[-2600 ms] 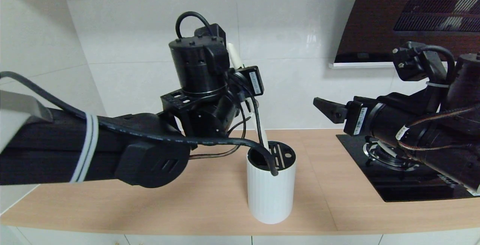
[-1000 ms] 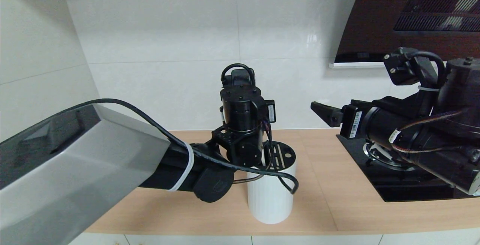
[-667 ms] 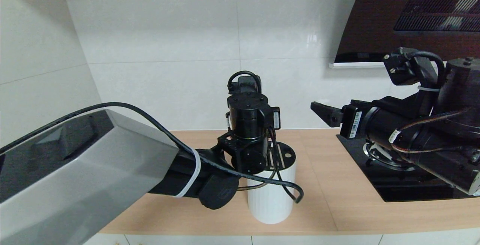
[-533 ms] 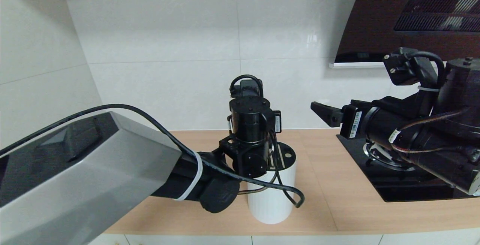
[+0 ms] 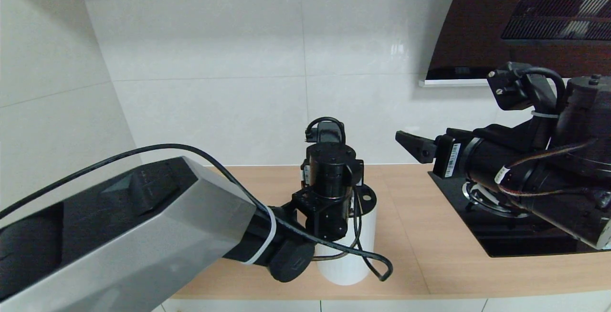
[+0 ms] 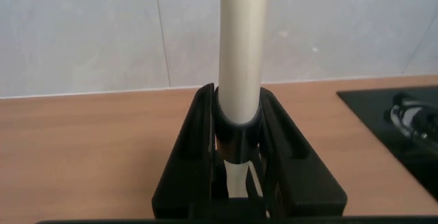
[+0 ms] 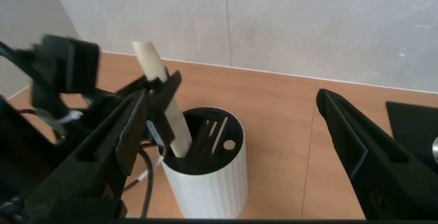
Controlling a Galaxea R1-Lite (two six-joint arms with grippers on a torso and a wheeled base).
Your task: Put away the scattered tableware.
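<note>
Cream-handled utensil (image 7: 161,87): long axis near upright, slightly tilted, lower end already inside the open section of the white ribbed holder (image 7: 205,179) standing on the wooden surface (image 5: 420,250). Left end effector (image 6: 239,125): directly above the holder, clamped on the utensil's shaft. Right end effector (image 7: 233,101): spread wide, holding nothing, off to the holder's right and higher. Judgement: remaining travel is straight down along that axis, then release.

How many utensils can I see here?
1: a cream-handled utensil, clamped in the left gripper, its lower end inside the white ribbed holder on the wooden counter. Others may be hidden inside.
</note>
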